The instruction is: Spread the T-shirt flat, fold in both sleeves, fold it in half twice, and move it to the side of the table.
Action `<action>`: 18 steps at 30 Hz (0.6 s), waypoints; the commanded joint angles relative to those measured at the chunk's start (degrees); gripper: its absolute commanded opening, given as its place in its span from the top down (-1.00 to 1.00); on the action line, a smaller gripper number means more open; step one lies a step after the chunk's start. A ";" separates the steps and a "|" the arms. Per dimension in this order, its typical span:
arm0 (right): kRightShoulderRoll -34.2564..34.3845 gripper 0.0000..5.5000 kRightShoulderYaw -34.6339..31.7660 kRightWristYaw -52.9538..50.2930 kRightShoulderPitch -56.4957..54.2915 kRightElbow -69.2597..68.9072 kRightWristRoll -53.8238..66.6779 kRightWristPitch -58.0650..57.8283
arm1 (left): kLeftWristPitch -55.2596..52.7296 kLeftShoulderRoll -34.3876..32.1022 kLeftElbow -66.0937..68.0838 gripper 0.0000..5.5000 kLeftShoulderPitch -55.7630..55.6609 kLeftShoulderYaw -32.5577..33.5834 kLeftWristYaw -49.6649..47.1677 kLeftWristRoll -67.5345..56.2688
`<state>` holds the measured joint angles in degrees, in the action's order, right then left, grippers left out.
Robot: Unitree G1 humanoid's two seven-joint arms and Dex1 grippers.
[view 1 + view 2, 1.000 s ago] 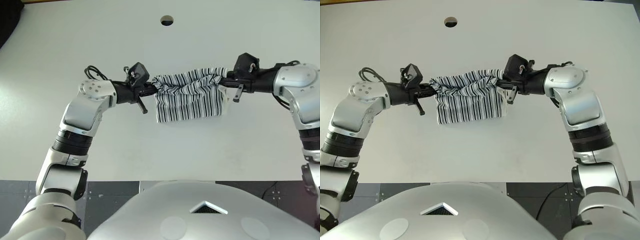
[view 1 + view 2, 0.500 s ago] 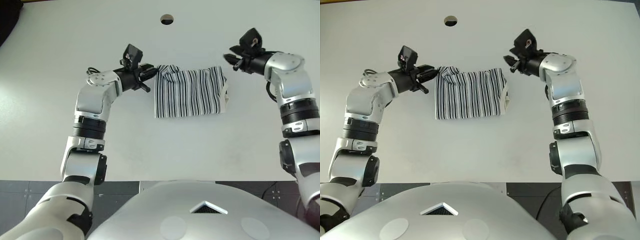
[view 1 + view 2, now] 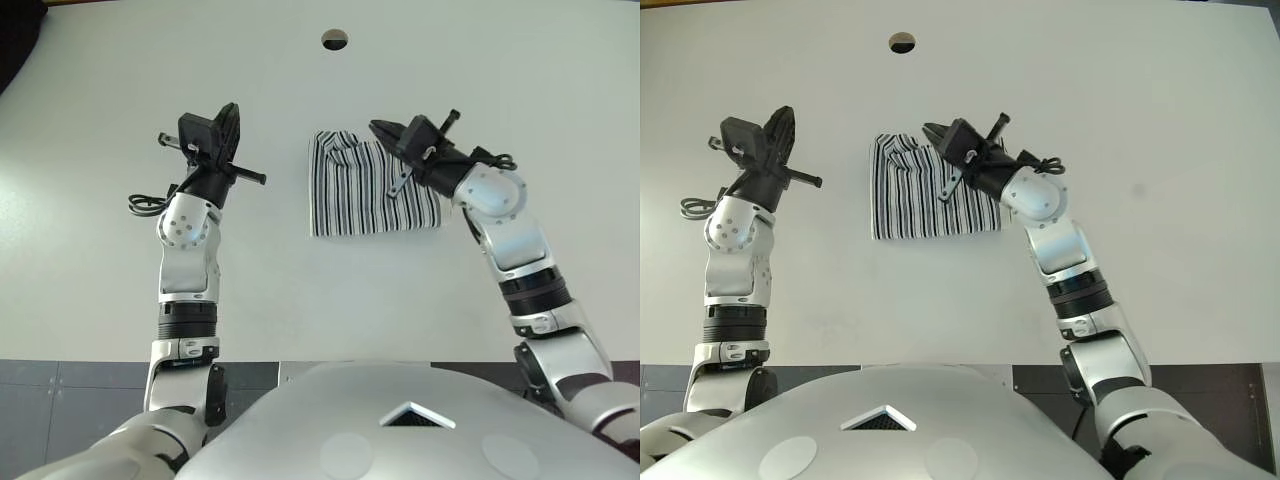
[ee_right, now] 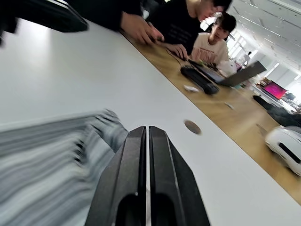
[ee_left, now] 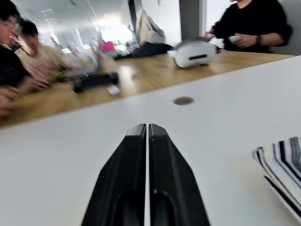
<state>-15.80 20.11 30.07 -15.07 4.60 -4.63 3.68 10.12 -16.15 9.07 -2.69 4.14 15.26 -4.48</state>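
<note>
In the middle of the worktop [image 3: 300, 300] the striped T-shirt [image 3: 350, 200] lies folded small, left hand [image 5: 146, 127] and right hand [image 4: 147, 128] both closed and empty, so seemingly only the move aside is left.

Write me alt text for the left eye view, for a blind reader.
A folded striped T-shirt lies on a white table. The right pincer, shut, is over the shirt's far edge; the left pincer, also shut, is off to the shirt's left, apart from it.
</note>
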 commanded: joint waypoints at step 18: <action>-13.21 0.96 4.33 -11.10 0.25 18.57 -25.12 -1.78 | 13.29 4.42 8.18 0.95 1.82 1.09 -1.24 -0.21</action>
<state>-21.89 25.89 19.35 -17.49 20.49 -25.95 3.75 24.14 -11.79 19.34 -1.75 4.77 14.26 -4.17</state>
